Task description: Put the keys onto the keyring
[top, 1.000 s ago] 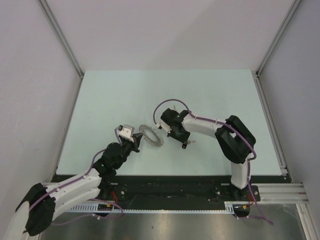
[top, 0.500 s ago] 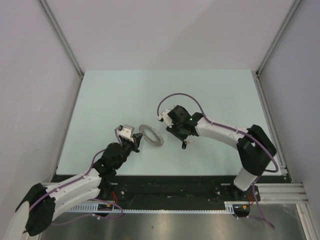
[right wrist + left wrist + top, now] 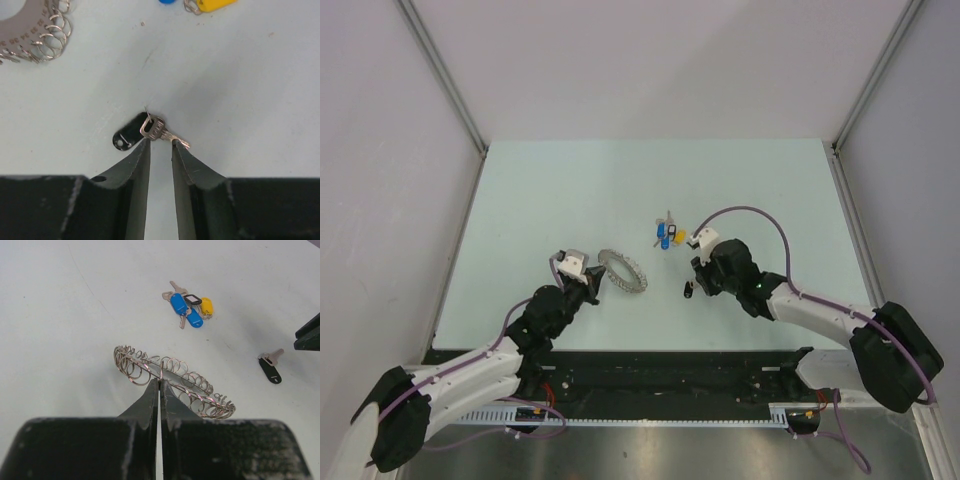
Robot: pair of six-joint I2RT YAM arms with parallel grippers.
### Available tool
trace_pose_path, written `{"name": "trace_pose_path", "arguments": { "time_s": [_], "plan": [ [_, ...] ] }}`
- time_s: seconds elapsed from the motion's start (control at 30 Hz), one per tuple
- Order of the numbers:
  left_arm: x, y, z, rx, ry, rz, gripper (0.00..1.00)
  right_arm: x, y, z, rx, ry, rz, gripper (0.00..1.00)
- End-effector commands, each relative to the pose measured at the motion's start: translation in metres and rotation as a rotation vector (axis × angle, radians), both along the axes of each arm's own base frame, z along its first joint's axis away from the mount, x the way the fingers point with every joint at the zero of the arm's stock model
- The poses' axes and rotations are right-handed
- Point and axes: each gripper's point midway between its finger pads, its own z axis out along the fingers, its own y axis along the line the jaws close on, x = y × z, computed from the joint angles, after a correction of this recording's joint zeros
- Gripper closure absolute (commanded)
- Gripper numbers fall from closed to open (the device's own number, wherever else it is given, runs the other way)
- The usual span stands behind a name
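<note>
The keyring [image 3: 172,381], a silvery ring rimmed with small wire loops, hangs tilted just above the table, and my left gripper [image 3: 160,382] is shut on its near rim. In the top view the keyring [image 3: 622,270] is at mid-table, the left gripper [image 3: 592,284] at its left. The keys [image 3: 667,233], a cluster with blue and yellow heads, lie on the table beyond it, also seen as keys [image 3: 187,308]. A single key with a black tag [image 3: 145,131] lies just ahead of my right gripper [image 3: 161,143], which is open with nothing between its fingers.
The pale green table [image 3: 540,190] is walled by white panels at the left, back and right. Metal rails run along its side edges and a black rail [image 3: 670,380] runs along the near edge by the arm bases.
The right arm drew back from over the key cluster toward the near right, uncovering it, and its jaws parted. The left gripper and keyring have not moved.
</note>
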Motion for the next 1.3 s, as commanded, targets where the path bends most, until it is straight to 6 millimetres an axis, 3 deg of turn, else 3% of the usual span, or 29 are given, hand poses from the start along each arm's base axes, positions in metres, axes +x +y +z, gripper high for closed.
{"name": "trace_pose_path", "arguments": {
  "time_s": [0.0,0.13,0.5,1.27],
  "plan": [
    [0.002,-0.001,0.013,-0.061,-0.03,0.012,0.99,0.016,0.023,0.026,0.201,-0.095,-0.01,0.72],
    [0.002,-0.001,0.013,-0.062,-0.029,0.013,0.99,0.013,0.021,0.006,0.191,-0.067,-0.014,0.72],
    [0.003,-0.002,0.011,-0.055,-0.023,0.01,0.99,0.016,0.018,-0.02,0.19,-0.041,-0.037,0.78],
    [0.003,-0.003,0.009,-0.049,-0.016,0.007,0.99,0.016,0.022,-0.034,0.197,-0.01,0.002,0.85]
  ]
}}
